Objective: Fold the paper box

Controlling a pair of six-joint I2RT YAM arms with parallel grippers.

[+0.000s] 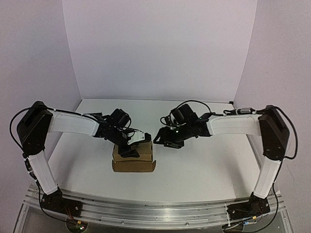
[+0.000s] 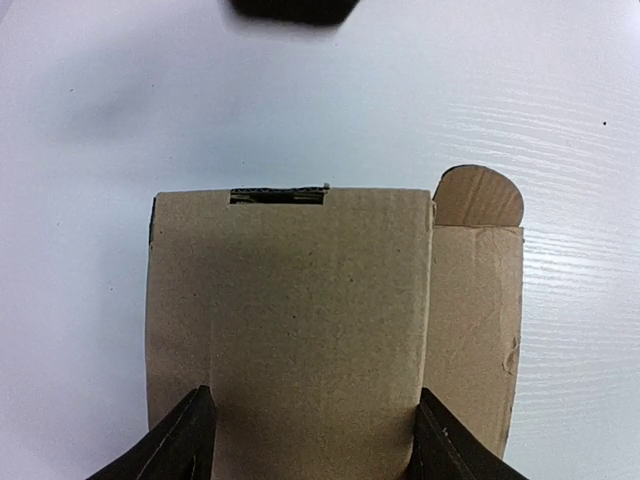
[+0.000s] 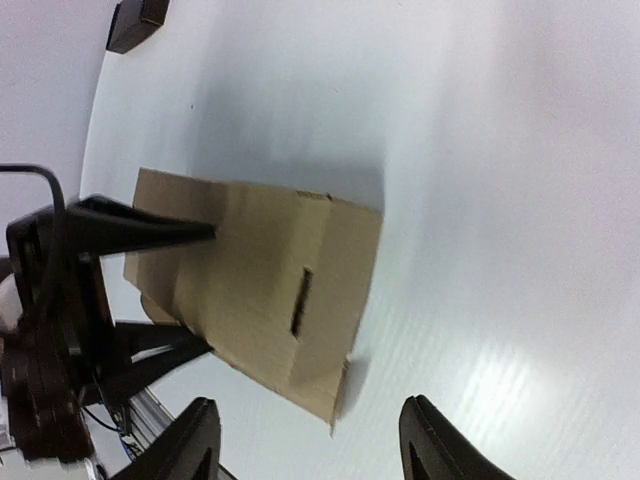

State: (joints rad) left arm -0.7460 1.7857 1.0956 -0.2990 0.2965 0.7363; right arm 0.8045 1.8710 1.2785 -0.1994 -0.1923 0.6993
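The paper box (image 1: 133,159) is a small brown cardboard box lying on the white table. In the left wrist view the paper box (image 2: 300,300) has a slot on its far edge and a rounded tab (image 2: 478,197) sticking out at the right. My left gripper (image 1: 135,141) is directly over it, and the left gripper (image 2: 320,445) stands open with both fingers spread across the top panel. My right gripper (image 1: 163,138) is open and empty just right of the box. In its own view the right gripper (image 3: 315,445) hangs near the box's (image 3: 260,280) corner, apart from it.
A small black block (image 3: 135,20) far off behind the box is part of my left arm. A dark blurred shape (image 2: 295,10) sits at the top edge of the left wrist view. White walls close the back and both sides.
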